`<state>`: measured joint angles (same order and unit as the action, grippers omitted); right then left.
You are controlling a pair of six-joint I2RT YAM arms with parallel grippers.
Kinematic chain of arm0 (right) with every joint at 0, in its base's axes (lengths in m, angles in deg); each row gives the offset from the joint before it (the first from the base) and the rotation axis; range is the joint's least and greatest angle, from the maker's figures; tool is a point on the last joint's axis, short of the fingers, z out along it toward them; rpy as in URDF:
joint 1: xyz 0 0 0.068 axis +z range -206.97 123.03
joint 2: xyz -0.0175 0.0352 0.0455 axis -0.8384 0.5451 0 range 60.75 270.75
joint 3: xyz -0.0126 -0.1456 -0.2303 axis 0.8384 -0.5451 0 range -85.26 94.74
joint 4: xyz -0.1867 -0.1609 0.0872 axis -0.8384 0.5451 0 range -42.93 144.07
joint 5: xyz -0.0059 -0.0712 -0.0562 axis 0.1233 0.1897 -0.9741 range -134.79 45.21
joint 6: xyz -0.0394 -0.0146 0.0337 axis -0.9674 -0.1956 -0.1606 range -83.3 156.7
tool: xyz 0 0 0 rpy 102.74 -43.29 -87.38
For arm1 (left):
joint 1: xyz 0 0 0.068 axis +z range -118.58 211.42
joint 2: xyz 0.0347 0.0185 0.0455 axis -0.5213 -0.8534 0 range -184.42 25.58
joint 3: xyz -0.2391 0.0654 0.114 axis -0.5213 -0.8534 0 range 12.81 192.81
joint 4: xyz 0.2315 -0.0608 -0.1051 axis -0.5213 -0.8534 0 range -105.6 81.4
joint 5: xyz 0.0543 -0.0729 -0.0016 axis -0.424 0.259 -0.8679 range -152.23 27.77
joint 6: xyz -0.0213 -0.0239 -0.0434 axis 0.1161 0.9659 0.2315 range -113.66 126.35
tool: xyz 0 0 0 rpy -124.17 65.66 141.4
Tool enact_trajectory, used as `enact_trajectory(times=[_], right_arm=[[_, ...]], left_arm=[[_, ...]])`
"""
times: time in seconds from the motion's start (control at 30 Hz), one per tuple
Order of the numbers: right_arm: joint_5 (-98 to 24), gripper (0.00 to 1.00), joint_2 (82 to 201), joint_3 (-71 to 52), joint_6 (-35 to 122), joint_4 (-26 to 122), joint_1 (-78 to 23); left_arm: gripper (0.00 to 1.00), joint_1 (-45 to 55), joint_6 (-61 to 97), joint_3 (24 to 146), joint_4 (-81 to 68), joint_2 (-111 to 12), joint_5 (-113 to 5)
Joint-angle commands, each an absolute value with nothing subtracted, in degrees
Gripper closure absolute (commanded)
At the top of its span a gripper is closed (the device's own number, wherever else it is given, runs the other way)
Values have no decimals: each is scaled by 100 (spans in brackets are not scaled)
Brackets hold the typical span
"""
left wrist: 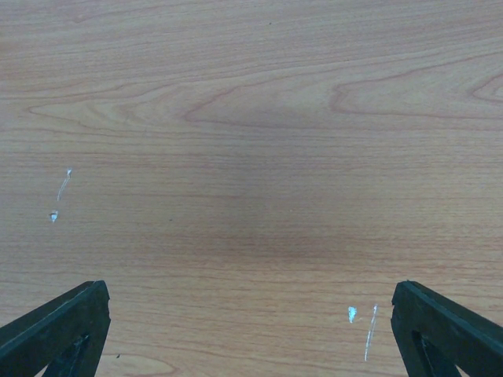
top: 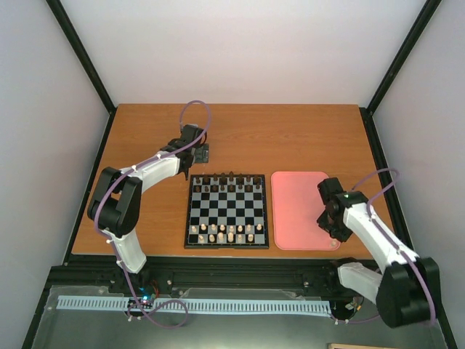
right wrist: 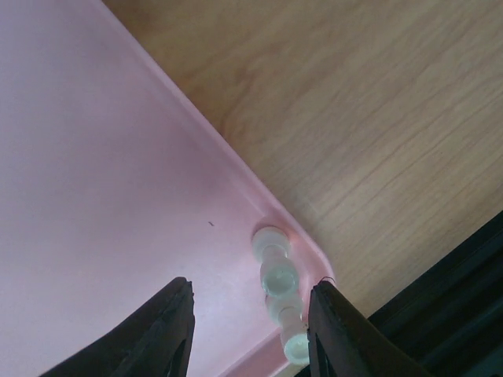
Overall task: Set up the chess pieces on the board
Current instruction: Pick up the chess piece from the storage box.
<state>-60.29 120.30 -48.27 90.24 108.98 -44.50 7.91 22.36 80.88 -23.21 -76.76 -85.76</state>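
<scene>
Step in hand: fetching the pale chess pieces point(right wrist: 277, 276) left in the pink tray point(top: 298, 190), judging by where the right arm hangs

Chessboard point(top: 227, 207): mid-table between the two arms, with the tray just beside it on the right

Pieces on the board: dark pieces point(top: 227, 182) line the far rows and pale ones line the near rows; they are too small to tell whether any square is unfilled

Pieces in the tray: a small pale cluster standing upright in the near right corner, against the rim; two or three pieces, I cannot tell which

Right gripper point(right wrist: 251, 287): over that near right corner, jaws partly apart and gripping nothing; the cluster shows in the gap, closer to the right-hand of the two fingers point(right wrist: 338, 330) in the wrist view

Left gripper point(left wrist: 250, 290): spread wide with nothing in it, over bare table point(top: 290, 138) off the far left corner of the board, well clear of the work

Progress: probably near the end, since the rest of the tray looks bare

Next move calls for: singling out one piece from the cluster, centring the jaws on it and lowering until the tips bracket it before closing

Difficulty: the pieces touch each other and the rim, so there is little room for a finger on the rim side

Risk: closing off-centre could flick a piece away or pinch two at once

Afterwards: the piece is already upright, so it needs no righting before it stands on a near-row square
</scene>
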Motion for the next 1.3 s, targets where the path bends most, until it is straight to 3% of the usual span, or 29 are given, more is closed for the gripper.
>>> enact_trajectory(times=[0.0, 0.1, 0.23, 0.43, 0.57, 0.63, 0.67, 1.1, 1.27], right_arm=[[-5142, 60, 12754, -5014, 8513, 10422, -4897], [-4983, 67, 13128, -5099, 8387, 10222, -4969], [-4964, 92, 13279, -5118, 8239, 9994, -5090], [-5381, 97, 12890, -4952, 8129, 10138, -5099], [-5507, 95, 12657, -4907, 8213, 10337, -5099], [-5542, 77, 12568, -4913, 8254, 10411, -5099], [-5571, 75, 12566, -4889, 8253, 10445, -5095], [-5623, 73, 13019, -4767, 8056, 10167, -5117], [-5635, 78, 12975, -4844, 8063, 10095, -5117]], left_arm=[[0, 856, 2115, 8293, -2241, -7670, -8479], [0, 873, 2100, 8319, -2253, -7691, -8520], [0, 922, 2102, 8338, -2249, -7723, -8504], [0, 935, 2111, 8388, -2255, -7835, -8475], [0, 936, 2102, 8392, -2258, -7857, -8492], [0, 934, 2111, 8382, -2257, -7857, -8492], [0, 936, 2115, 8382, -2257, -7859, -8486], [0, 945, 2128, 8277, -2231, -7688, -8506], [0, 945, 2126, 8277, -2238, -7712, -8502]])
